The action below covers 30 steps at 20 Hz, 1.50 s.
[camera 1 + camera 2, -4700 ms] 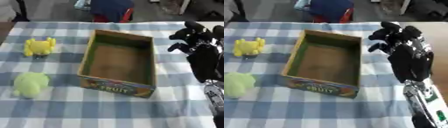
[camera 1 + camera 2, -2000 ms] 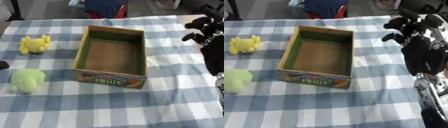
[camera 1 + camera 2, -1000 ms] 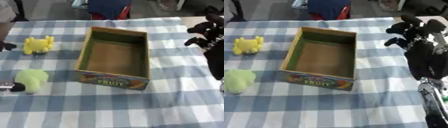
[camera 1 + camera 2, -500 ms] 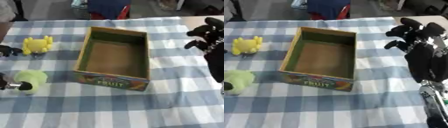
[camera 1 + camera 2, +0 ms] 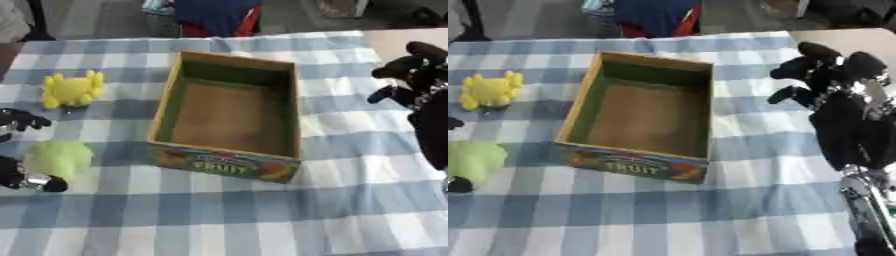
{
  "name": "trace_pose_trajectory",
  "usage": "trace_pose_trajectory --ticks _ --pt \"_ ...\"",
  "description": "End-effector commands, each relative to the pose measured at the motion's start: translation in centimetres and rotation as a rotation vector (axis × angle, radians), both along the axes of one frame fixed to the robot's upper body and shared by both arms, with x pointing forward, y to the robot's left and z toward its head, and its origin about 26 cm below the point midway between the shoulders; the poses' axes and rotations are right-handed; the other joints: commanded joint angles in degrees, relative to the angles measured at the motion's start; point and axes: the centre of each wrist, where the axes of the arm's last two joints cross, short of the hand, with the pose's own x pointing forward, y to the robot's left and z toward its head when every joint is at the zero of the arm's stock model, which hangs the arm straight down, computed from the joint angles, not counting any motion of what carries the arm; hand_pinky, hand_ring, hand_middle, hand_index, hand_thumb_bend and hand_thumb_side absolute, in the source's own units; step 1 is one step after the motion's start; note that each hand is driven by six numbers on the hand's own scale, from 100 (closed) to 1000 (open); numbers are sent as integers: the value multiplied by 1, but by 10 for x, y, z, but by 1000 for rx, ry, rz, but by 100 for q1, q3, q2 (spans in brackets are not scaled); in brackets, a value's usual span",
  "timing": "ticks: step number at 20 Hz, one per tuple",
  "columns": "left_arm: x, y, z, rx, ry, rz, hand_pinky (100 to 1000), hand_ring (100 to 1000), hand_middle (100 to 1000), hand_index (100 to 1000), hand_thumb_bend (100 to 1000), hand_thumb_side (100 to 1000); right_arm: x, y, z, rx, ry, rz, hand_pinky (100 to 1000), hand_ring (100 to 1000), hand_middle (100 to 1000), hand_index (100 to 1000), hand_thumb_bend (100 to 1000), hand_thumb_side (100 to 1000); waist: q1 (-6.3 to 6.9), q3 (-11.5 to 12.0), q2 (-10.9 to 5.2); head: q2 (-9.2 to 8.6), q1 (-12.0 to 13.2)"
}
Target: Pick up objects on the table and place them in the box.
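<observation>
An open cardboard box (image 5: 224,162) marked FRUIT stands in the middle of the table with nothing inside. Left of it lies a pale green soft object (image 5: 59,157), and further back a yellow toy (image 5: 72,89). My left hand (image 5: 19,176) reaches in from the left edge. Its fingers (image 5: 23,120) are spread above the green object and its thumb sits at the object's lower left, without closing on it. My right hand (image 5: 834,71) hovers right of the box, its fingers curled and holding nothing.
A blue and white checked cloth (image 5: 219,215) covers the table. A blue and red shape (image 5: 214,15) sits beyond the far edge. Bare tabletop (image 5: 389,38) shows at the back right, behind my right hand.
My left hand has come in further from the left edge and now brackets the green object. My right hand stays roughly where it was. The objects have not moved.
</observation>
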Motion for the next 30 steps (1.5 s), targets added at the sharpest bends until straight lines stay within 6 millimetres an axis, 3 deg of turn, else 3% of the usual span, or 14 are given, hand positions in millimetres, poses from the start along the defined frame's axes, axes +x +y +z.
trace_pose_trajectory --ticks 1,8,16,24,25,28,29,30 --pt "2 4 7 26 -2 11 531 873 852 960 905 759 -2 1 8 -16 -29 2 548 737 656 845 100 1000 12 -4 -80 -88 23" --pt "10 6 -2 37 29 21 459 832 787 919 846 759 -2 2 7 -20 -29 3 549 738 653 845 100 1000 -7 -32 -52 -100 43" --pt "9 3 0 28 -22 23 373 777 713 862 627 719 -3 2 6 -25 -26 1 549 738 650 845 100 1000 -12 -12 -35 -93 35" --pt "5 0 4 2 -45 21 311 740 663 834 255 403 -3 2 6 -24 -26 -1 550 737 649 846 100 1000 -19 -5 -37 -94 8" --pt "4 0 6 -2 -54 20 305 737 659 832 231 364 -3 2 6 -24 -26 -1 550 737 648 846 100 1000 -19 0 -38 -92 3" --pt "2 -2 9 -6 -68 19 304 736 658 832 226 356 -3 2 6 -23 -25 -2 550 737 648 846 100 1000 -18 4 -39 -87 -1" --pt "2 -2 11 -7 -77 18 268 716 641 820 134 120 -3 2 6 -23 -25 -2 550 737 648 845 100 1000 -17 6 -41 -88 -8" --pt "0 -3 13 -9 -97 15 268 716 641 820 134 120 -3 2 6 -22 -24 -2 550 737 648 845 100 1000 -16 10 -43 -89 -19"
